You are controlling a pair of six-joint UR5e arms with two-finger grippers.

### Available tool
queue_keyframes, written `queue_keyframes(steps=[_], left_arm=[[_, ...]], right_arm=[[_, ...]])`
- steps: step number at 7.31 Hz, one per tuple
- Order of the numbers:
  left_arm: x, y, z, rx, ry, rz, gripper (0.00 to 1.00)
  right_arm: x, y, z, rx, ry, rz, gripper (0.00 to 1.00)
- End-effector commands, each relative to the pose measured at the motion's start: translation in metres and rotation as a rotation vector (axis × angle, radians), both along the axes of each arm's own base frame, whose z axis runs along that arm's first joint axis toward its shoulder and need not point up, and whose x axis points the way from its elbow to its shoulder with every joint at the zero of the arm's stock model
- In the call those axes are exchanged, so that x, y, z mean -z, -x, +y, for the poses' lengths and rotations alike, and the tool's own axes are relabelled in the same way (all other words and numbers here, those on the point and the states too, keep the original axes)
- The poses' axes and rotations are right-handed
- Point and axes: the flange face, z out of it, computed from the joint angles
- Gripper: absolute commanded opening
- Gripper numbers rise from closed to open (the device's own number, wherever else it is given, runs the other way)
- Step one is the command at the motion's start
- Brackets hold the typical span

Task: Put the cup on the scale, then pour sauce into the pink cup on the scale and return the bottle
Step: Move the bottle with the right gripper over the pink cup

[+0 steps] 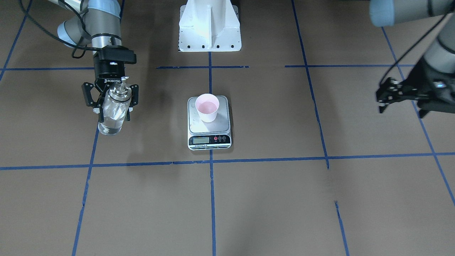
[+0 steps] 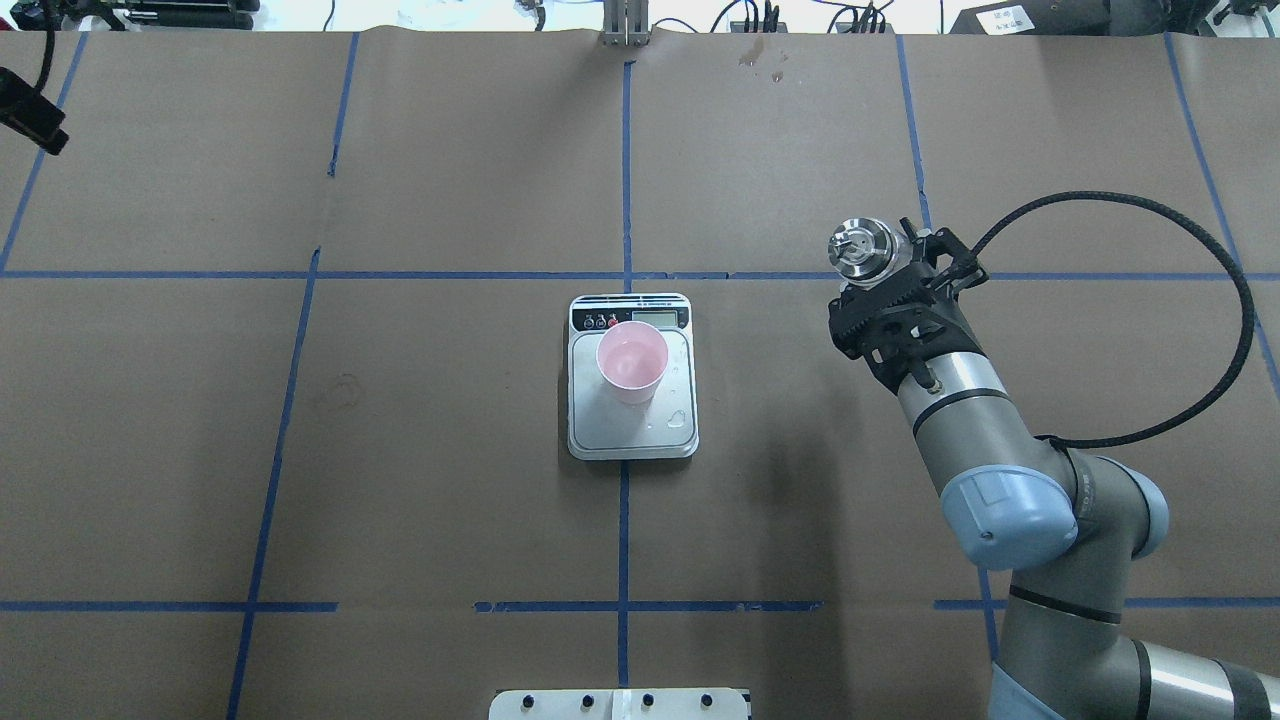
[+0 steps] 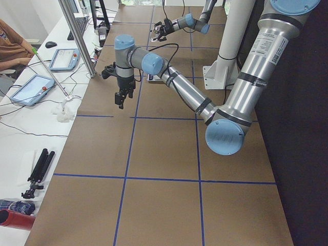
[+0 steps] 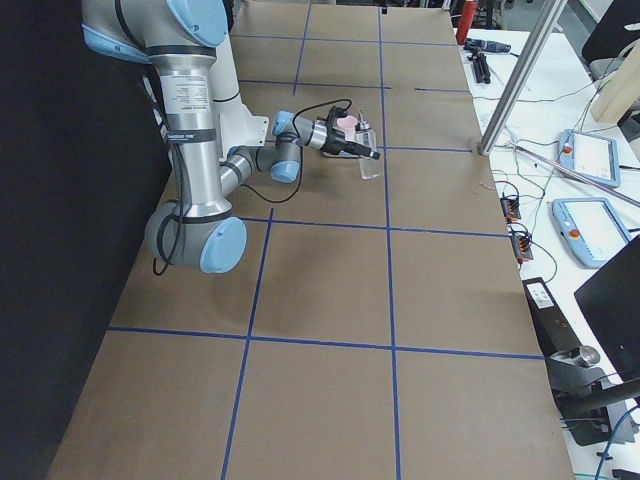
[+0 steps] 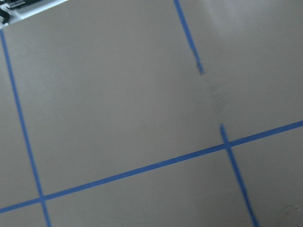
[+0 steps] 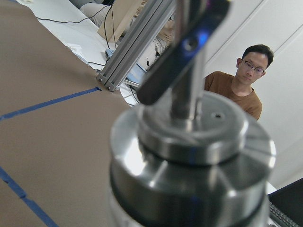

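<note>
Read from over the robot's shoulders, with the scale (image 2: 640, 435) as the centre of the dial. Far out at 10 o'clock, by the edge of the table (image 2: 400, 450), the left gripper (image 1: 381, 101) hangs above the brown paper, well apart from everything. Its claw is spread wide. Its wrist camera shows mostly paper and blue tape lines (image 5: 142, 169).

In the middle, the scale lies with its black display strip (image 2: 630, 318) at 12 o'clock. The cup (image 2: 632, 362) stands upright on the platform, toward the 12 o'clock end and just short of the strip. A few clear drops (image 2: 680, 419) lie on the metal at 5 o'clock of the cup.

At 2 o'clock, well apart from the scale, the right gripper (image 1: 114, 113) pinches the bottle (image 2: 860, 250) by its glass body, one finger on each side, the silver cap uppermost. The clear sauce (image 1: 108, 127) shows through the glass. The base does not touch the table.
</note>
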Motion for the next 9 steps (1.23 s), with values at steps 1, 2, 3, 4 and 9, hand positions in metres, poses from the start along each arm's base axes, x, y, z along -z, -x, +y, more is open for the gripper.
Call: queue_keyframes(steps=[1, 2, 3, 4, 9], left_arm=[[-0.048, 0.049, -0.001, -0.079, -0.089, -0.04, 1.0], [-0.086, 0.093, -0.008, -0.094, -0.104, -0.06, 1.0], [-0.11, 0.116, -0.01, -0.066, -0.058, -0.035, 1.0], [-0.123, 0.117, -0.01, -0.037, -0.03, -0.009, 1.0], [-0.257, 0.149, 0.011, 0.023, -0.082, 0.075, 1.0]], right_arm=[[0.02, 0.021, 0.007, -0.041, -0.022, 0.095, 0.0], [0.02, 0.026, 0.01, -0.053, -0.025, 0.128, 0.0], [0.019, 0.033, 0.016, -0.053, -0.027, 0.157, 0.0], [0.017, 0.041, 0.025, -0.058, -0.034, 0.193, 0.0], [0.019, 0.1, 0.039, -0.136, -0.094, 0.433, 0.0]])
